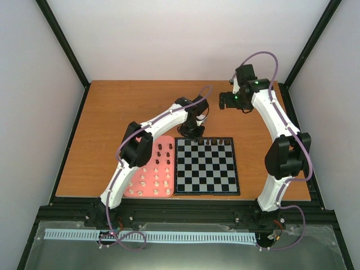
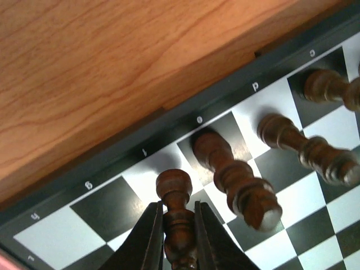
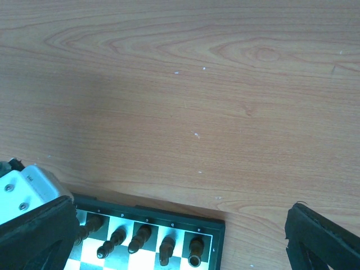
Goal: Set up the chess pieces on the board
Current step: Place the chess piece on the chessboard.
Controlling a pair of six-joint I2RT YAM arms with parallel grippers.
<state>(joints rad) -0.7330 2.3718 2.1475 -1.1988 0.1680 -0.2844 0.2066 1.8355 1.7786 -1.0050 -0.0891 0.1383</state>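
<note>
left fingers (image 2: 148, 239): clamped on one dark piece (image 2: 174, 194), pinching it round the stem (wrist cam shows this pretty clearly)
held piece, where: its far end sits over the pale f square in the far edge row of the board (image 1: 205, 169), right by the black border. Can't tell if it's actually touching down
right fingers (image 3: 318, 242): spread wide w/ nothing btwn them, hanging above bare worktop (image 1: 112, 118) just past the board's far edge
far row: standing dark pieces (image 3: 140, 239) on e, d and c next to the held one, plus two more out to the right corner, so five in the right wrist view, one per square
pink tray (image 1: 151, 195): on the worktop just beside the board's left side, partly under the left arm
tray contents: cream pieces (image 1: 145, 181) in the near part, a few dark tray pieces (image 1: 160, 149) toward the far end. They look upright afaict, but too small to tell which piece is which
</note>
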